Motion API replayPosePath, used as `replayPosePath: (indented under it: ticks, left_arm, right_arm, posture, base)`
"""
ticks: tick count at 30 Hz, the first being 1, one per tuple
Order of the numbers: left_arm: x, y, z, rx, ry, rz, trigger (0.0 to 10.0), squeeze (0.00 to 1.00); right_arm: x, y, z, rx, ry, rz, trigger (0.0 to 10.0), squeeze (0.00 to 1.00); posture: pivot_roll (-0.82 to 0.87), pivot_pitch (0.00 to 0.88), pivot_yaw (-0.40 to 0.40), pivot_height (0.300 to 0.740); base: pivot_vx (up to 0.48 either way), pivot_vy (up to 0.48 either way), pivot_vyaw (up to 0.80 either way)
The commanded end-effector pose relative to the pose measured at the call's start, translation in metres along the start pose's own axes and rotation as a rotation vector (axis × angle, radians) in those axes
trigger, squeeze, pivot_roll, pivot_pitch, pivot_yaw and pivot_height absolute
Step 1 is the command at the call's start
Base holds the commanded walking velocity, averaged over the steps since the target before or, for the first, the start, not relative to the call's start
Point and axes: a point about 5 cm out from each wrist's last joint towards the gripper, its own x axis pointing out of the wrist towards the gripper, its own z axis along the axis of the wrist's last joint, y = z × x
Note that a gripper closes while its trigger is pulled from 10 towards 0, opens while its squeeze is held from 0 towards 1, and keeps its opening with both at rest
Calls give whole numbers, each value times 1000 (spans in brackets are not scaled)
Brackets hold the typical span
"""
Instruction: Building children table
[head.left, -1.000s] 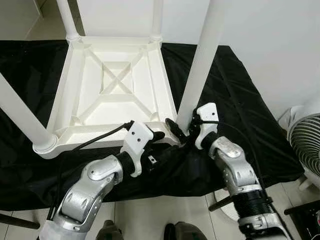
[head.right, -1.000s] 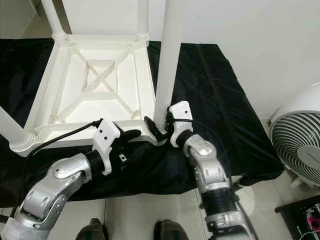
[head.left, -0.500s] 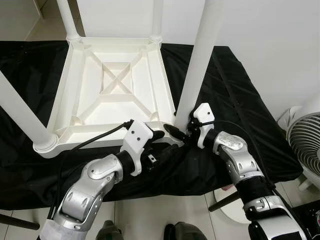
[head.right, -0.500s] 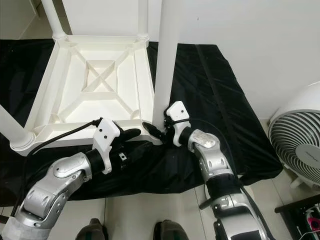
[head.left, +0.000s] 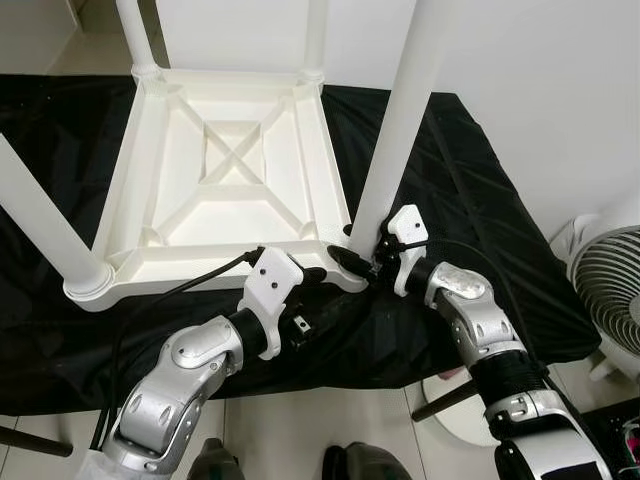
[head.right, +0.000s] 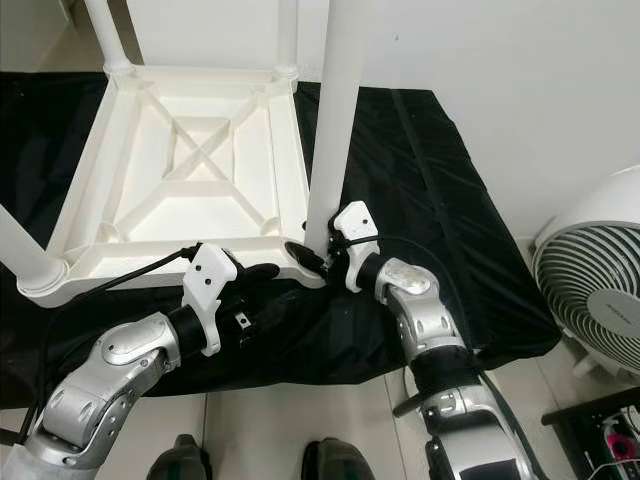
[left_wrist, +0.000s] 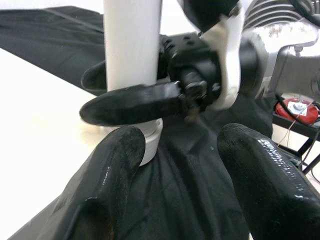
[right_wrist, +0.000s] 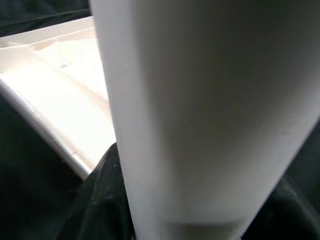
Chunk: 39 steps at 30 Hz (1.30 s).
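Note:
The white plastic children's table (head.left: 236, 165) lies upside down on a black cloth (head.left: 470, 190), with its legs pointing up. My right gripper (head.left: 360, 260) is shut on the base of the near right leg (head.left: 398, 130), where the leg enters the corner socket. In the left wrist view one black finger (left_wrist: 135, 102) crosses in front of that leg (left_wrist: 132, 45), and the leg (right_wrist: 200, 100) looms close in the right wrist view. My left gripper (head.left: 312, 277) is open just beside the same corner, its fingers (left_wrist: 112, 170) spread apart over the cloth.
The near left leg (head.left: 40, 225) and two far legs (head.left: 137, 40) stand upright in their sockets. A white fan (head.left: 608, 290) stands on the floor at the right. The cloth's front edge hangs above the tiled floor (head.left: 290, 430). A white wall lies behind.
My right forearm has swung outward while its gripper stayed on the leg's base. The left gripper has slid slightly back toward me.

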Motion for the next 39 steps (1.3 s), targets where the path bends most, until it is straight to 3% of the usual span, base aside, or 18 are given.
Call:
replayPosePath:
  ticks: [1,2,4,8,11,14,21,22,25,26,27,32,35,36,37,39]
  left_arm:
    - [0,1,-3,-4,21,56,10000,0]
    - [0,1,-3,-4,21,56,10000,0]
    - [0,1,-3,-6,24,52,10000,0]
    - [0,0,-3,-6,25,46,10000,0]
    - [1,-1,-2,-4,25,35,10000,0]
    - [2,-1,-2,-3,24,32,10000,0]
    - [2,-3,-2,-8,25,24,10000,0]
    - [3,-3,-3,-9,25,24,10000,0]
    - [3,-3,-3,-9,25,24,10000,0]
    - [3,-3,-3,-10,25,26,10000,0]
    - [3,-2,-3,-10,26,29,10000,0]
    - [3,-2,-4,-10,27,32,10000,0]
    - [2,-2,-5,-11,31,35,10000,0]
    - [1,-2,-5,-10,33,35,10000,0]
    - [1,-2,-6,-10,34,36,10000,0]
    - [1,-1,-5,-10,35,36,10000,0]
  right_arm:
    - [-2,-8,-2,53,20,-228,0,0]
    - [-2,-8,-2,53,20,-228,0,0]
    - [-1,-3,-3,105,23,-339,0,0]
    - [0,3,-3,88,24,-406,0,0]
    - [0,12,-3,88,15,-592,0,0]
    - [0,16,-3,110,4,-649,0,0]
    - [0,16,7,147,-64,-594,196,0]
    - [-1,14,9,143,-78,-584,10000,0]
    - [-1,14,9,143,-78,-584,10000,0]
    - [-3,11,11,147,-80,-578,10000,384]
    - [-7,6,11,154,-89,-540,10000,1000]
    - [-10,1,12,155,-99,-512,10000,1000]
    - [-17,-9,11,145,-100,-422,10000,1000]
    - [-19,-12,10,132,-91,-368,10000,243]
    - [-21,-13,11,106,-88,-290,10000,0]
    - [-22,-14,11,83,-86,-232,10000,0]
  posture:
    - [59,63,-73,740]
    - [59,63,-73,740]
    - [57,62,-71,740]
    - [54,61,-68,740]
    - [51,56,-65,740]
    - [50,54,-64,740]
    - [42,50,-65,740]
    - [42,48,-69,740]
    - [42,48,-69,740]
    - [43,48,-71,740]
    - [44,49,-79,740]
    - [44,49,-79,740]
    - [43,51,-77,740]
    - [42,53,-73,740]
    - [42,53,-73,740]
    - [40,57,-67,740]
  base:
    - [0,0,0]
    - [0,0,0]
    - [0,0,0]
    - [0,0,0]
    - [0,0,0]
    - [0,0,0]
    - [0,0,0]
    - [0,0,0]
    - [0,0,0]
    - [0,0,0]
    - [0,0,0]
    - [0,0,0]
    - [0,0,0]
    - [0,0,0]
    - [0,0,0]
    - [0,0,0]
